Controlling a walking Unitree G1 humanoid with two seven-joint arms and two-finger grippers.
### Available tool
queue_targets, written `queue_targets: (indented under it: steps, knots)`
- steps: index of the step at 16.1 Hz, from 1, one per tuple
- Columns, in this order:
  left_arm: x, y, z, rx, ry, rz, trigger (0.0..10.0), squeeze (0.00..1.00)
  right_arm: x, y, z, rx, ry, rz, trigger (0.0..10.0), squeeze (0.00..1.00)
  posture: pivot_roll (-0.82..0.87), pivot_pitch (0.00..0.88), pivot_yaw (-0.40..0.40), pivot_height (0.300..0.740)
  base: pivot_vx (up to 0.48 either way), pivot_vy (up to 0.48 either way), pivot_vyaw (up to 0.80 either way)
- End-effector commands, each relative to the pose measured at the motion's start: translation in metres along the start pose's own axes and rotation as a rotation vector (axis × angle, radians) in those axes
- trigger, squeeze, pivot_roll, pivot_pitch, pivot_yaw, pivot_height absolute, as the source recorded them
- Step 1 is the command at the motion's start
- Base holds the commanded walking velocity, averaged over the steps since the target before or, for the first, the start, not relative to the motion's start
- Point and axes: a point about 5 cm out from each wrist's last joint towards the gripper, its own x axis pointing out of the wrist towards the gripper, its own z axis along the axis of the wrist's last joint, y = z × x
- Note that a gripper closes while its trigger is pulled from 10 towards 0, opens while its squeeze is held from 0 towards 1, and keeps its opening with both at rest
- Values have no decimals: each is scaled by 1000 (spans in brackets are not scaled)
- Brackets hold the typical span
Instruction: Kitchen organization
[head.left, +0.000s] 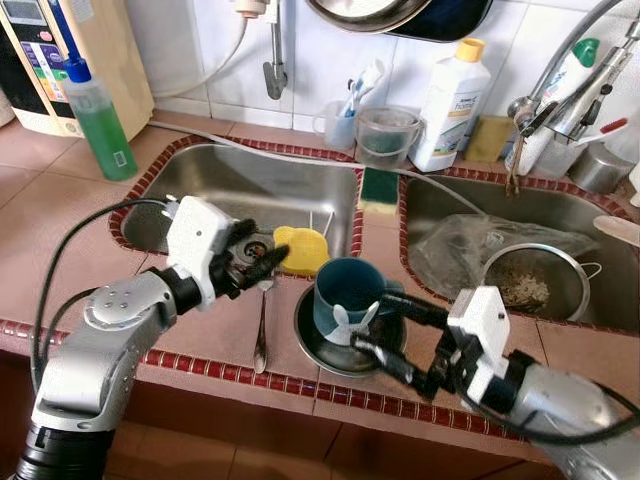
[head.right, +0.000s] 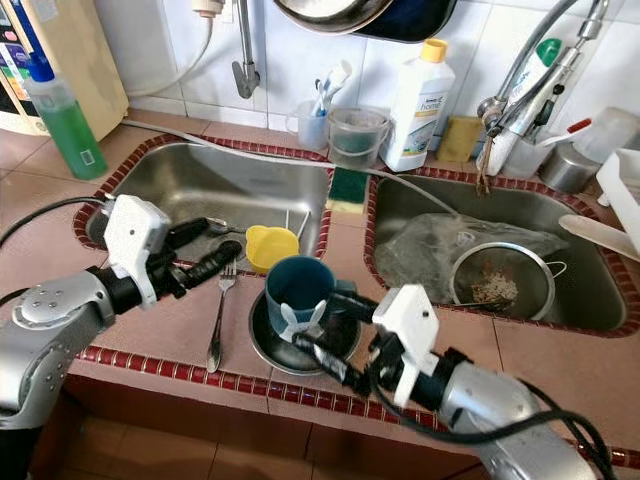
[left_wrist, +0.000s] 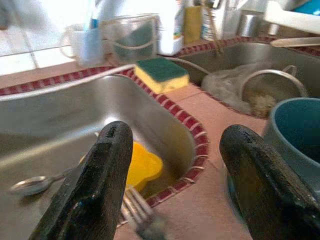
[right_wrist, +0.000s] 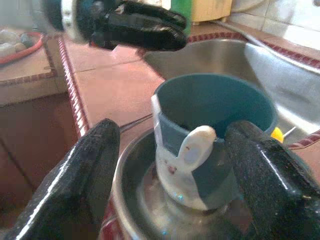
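Nearest, the right pincer (head.left: 392, 329) spreads apart around a blue cup (head.left: 345, 295) standing in a steel bowl (head.left: 312, 343) on the surface (head.left: 60, 215). Left pincer (head.left: 258, 250) gapes over a fork (head.left: 262, 325); beyond, a yellow lid (head.left: 301, 249), sponge (head.left: 378, 189), and sink strainer (head.left: 530, 282).

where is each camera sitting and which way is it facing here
Left and right eye views: on the head, looking down at the double sink; both silver arms show.
Left wrist view: on the left arm, looking along the open left gripper over a fork.
Right wrist view: on the right arm, looking along the open right gripper at the blue cup.
Every view shows the blue cup.
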Motion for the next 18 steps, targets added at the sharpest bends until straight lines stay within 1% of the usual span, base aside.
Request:
queue_targets:
  steps: [1,3,5,7,8,10,13,16,18]
  knots:
    - [0,-5,7,30,-6,-44,10000,0,-7,-4,-3,-38,32,-18,10000,0,-98,61,-11,732,0,0,0]
    - [0,-2,6,29,-2,-12,10000,0,-10,-6,-6,-34,47,-27,10000,0,-98,62,-12,732,0,0,0]
    - [-2,6,2,21,-6,64,10000,0,-19,-8,-13,-59,94,-12,10000,0,-102,64,-19,732,0,0,0]
    - [-2,7,3,27,-13,74,10000,0,-21,-11,-11,-77,81,-16,10000,0,-101,64,-22,732,0,0,0]
    - [-2,7,4,23,-16,78,10000,0,-20,-13,-7,-70,57,-20,10000,0,-99,64,-25,732,0,0,0]
    - [0,5,5,13,-31,87,10000,0,-14,-15,-4,-63,31,-11,10000,0,-93,60,-30,732,0,0,0]
    - [0,5,5,7,-38,96,10000,0,-10,-14,-3,-62,17,3,10000,0,-88,58,-33,732,0,0,0]
    - [-1,7,6,9,-39,110,10000,0,-13,-16,-6,-72,37,-6,10000,0,-87,60,-34,732,0,0,0]
    - [-2,7,6,0,-45,113,10000,0,-19,-14,-8,-92,47,-13,10000,0,-94,63,-31,732,0,0,0]
